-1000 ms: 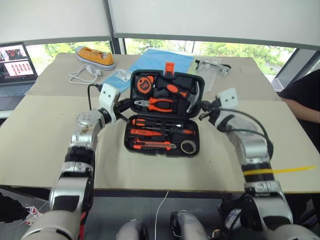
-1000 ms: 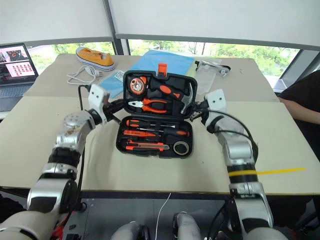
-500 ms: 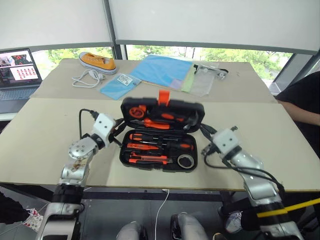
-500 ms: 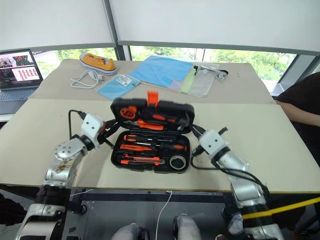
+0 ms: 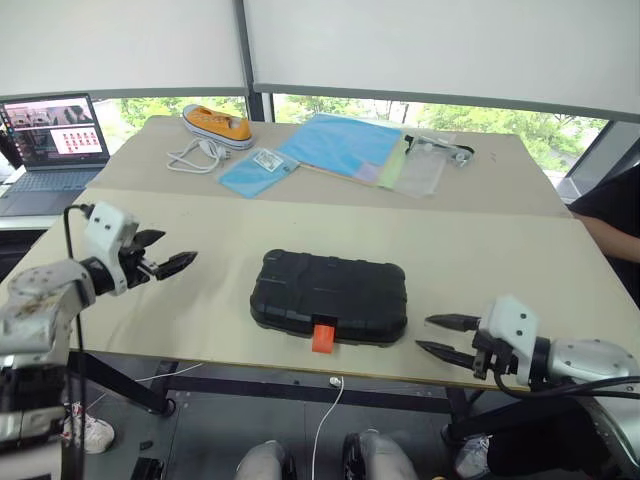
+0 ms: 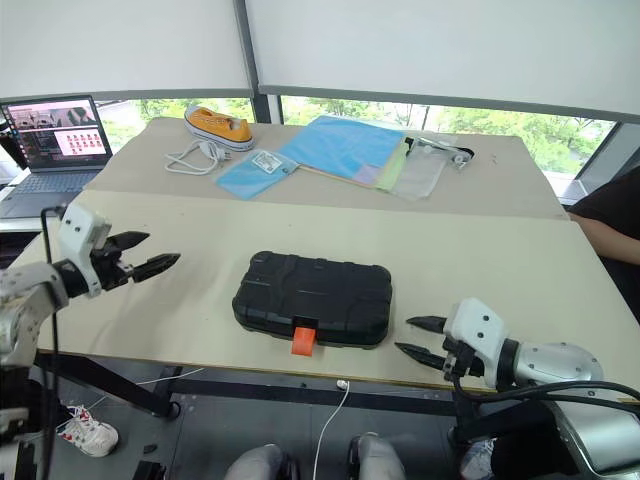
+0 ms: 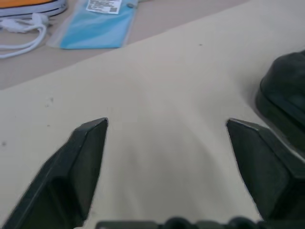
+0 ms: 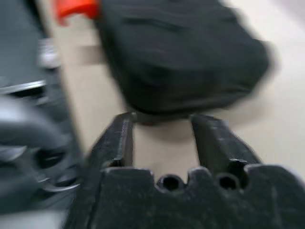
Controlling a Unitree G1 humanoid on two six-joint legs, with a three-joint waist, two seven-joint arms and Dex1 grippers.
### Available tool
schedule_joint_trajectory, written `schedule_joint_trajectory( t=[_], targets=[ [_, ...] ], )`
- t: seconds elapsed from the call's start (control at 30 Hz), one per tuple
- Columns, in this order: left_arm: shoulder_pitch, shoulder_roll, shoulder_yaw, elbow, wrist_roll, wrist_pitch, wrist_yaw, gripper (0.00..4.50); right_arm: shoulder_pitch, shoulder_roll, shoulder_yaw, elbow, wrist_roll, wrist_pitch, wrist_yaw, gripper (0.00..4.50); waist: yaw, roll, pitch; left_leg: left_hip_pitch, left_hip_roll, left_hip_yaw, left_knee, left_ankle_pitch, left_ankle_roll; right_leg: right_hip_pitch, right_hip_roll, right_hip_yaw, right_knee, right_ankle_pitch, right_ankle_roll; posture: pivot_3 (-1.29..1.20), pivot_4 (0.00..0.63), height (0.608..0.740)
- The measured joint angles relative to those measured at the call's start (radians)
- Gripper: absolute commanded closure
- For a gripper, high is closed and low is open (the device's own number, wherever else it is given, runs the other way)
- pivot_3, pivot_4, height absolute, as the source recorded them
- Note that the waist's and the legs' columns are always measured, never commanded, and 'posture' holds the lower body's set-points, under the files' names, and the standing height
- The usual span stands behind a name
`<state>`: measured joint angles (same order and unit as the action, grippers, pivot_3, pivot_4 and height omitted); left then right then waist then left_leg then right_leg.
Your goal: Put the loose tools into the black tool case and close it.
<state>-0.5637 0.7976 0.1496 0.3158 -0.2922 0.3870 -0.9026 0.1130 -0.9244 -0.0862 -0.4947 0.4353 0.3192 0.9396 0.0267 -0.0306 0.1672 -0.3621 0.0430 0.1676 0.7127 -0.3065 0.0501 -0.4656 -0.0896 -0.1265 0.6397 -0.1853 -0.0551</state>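
Note:
The black tool case (image 5: 330,295) lies shut and flat in the middle of the table's near half, its orange latch (image 5: 322,337) hanging over the front side. The loose tools are out of view. My left gripper (image 5: 178,248) hovers well to the left of the case, open, pointing toward it with nothing between its fingers. My right gripper (image 5: 423,333) is by the table's front edge, just off the case's right end, open by a narrow gap and empty. In the right wrist view the case (image 8: 181,52) lies just past the fingers.
At the back lie an orange shoe (image 5: 215,122), a white cable (image 5: 195,155), a blue packet (image 5: 255,170), blue sheets (image 5: 345,145) and a clear bag (image 5: 428,168). A laptop (image 5: 55,125) stands at far left. A person (image 5: 615,200) is at the right edge.
The case's lid has come down shut. Both grippers have drawn away from the case and opened, the left out to the left, the right back to the front edge. The camera has shifted.

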Motion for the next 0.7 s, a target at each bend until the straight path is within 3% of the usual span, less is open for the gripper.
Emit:
schedule_joint_trajectory(
  t=[0.1, 0.23, 0.27, 0.5, 0.7],
  targets=[
    [-0.147, -0.075, -0.121, 0.163, 0.087, -0.132, -0.049, 2.73, -0.025, -0.011, 0.065, -0.013, -0.005, 0.016, 0.05, 4.48, 0.001, 0.0, 0.0, -0.006, -0.002, 0.001, 0.002, -0.001, 0.002, -0.003, 0.0, 0.001, -0.001, 0.0, -0.001, 0.0, 0.15, 0.718],
    [-0.32, -0.197, -0.242, 0.392, 0.19, -0.305, -0.096, 4.28, -0.087, -0.006, 0.157, -0.014, -0.053, 0.016, 0.074, 4.5, -0.003, -0.001, 0.0, -0.01, -0.009, 0.001, 0.006, -0.002, 0.005, -0.005, 0.0, 0.001, -0.001, 0.001, -0.003, 0.0, 0.15, 0.718],
    [-0.371, -0.233, -0.272, 0.466, 0.218, -0.373, -0.121, 4.42, -0.103, 0.0, 0.18, -0.013, -0.066, 0.016, 0.083, 4.5, -0.005, -0.002, 0.0, -0.011, -0.009, 0.001, 0.007, -0.003, 0.007, -0.005, -0.001, 0.001, -0.001, 0.002, -0.003, 0.0, 0.15, 0.718],
    [-0.532, -0.342, -0.372, 0.741, 0.372, -0.606, -0.119, 4.42, -0.231, 0.081, 0.247, 0.028, -0.15, 0.048, 0.013, 4.5, -0.02, -0.004, 0.001, -0.012, -0.009, 0.001, 0.008, -0.003, 0.008, -0.005, -0.003, 0.001, -0.005, 0.0, 0.005, 0.0, 0.15, 0.718],
    [-0.484, -0.291, -0.382, 0.659, 0.338, -0.625, -0.448, 4.42, -0.343, 0.146, 0.221, 0.226, -0.27, 0.059, -0.143, 4.5, -0.031, -0.004, 0.002, -0.013, -0.008, 0.001, 0.015, -0.004, 0.007, -0.006, -0.005, 0.002, 0.003, 0.0, 0.005, 0.0, 0.15, 0.718]
  ],
)
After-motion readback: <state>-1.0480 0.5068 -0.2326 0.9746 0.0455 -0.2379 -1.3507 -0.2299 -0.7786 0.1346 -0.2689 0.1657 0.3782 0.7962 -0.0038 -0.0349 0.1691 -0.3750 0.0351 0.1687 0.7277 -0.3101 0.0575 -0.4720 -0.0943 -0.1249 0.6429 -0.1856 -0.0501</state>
